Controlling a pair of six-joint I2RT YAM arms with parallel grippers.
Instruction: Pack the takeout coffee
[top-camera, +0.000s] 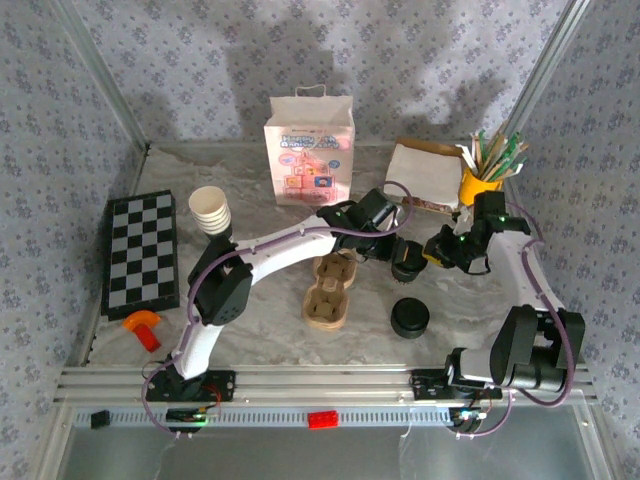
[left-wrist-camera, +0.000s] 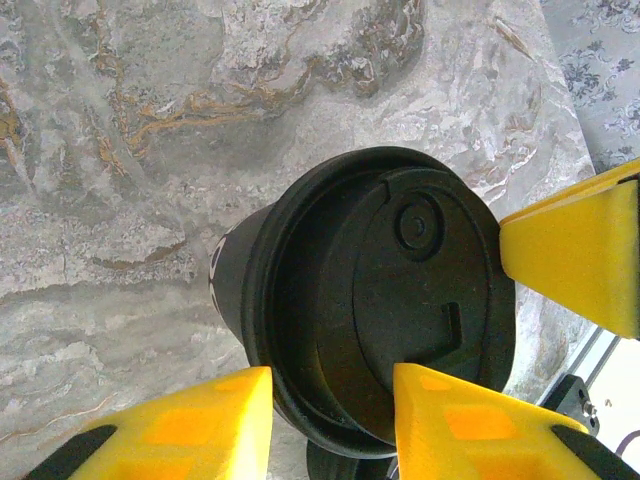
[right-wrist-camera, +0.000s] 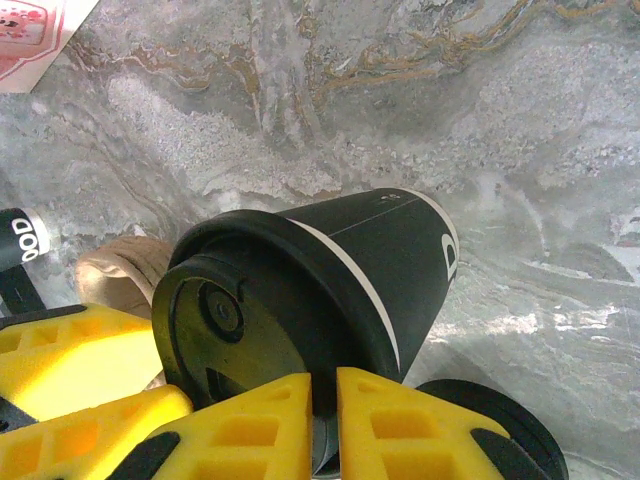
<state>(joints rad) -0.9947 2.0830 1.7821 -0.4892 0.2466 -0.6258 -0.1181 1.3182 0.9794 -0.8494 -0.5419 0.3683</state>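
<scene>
Black cup (top-camera: 408, 260), lid (left-wrist-camera: 400, 290) on it, sat just right of carrier (top-camera: 328, 290) above tabletop (top-camera: 470, 300), where both arms met. Left jaws were part open, lid's rim between fingers (left-wrist-camera: 200, 430) (gripping or only straddling, could not tell). Right jaws were nearly shut, at lid's rim. Bag (top-camera: 308, 150) stood well behind.

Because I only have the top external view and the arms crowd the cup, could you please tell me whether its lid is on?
Observer: Yes, the left wrist view shows the black lid on the dark cup.
Operator: Thank you. What is the right gripper doing?
Observer: The right gripper is at the lid's rim, jaws almost together.
Operator: And the left gripper?
Observer: The left gripper sits at another part of the rim, jaws apart.
</scene>
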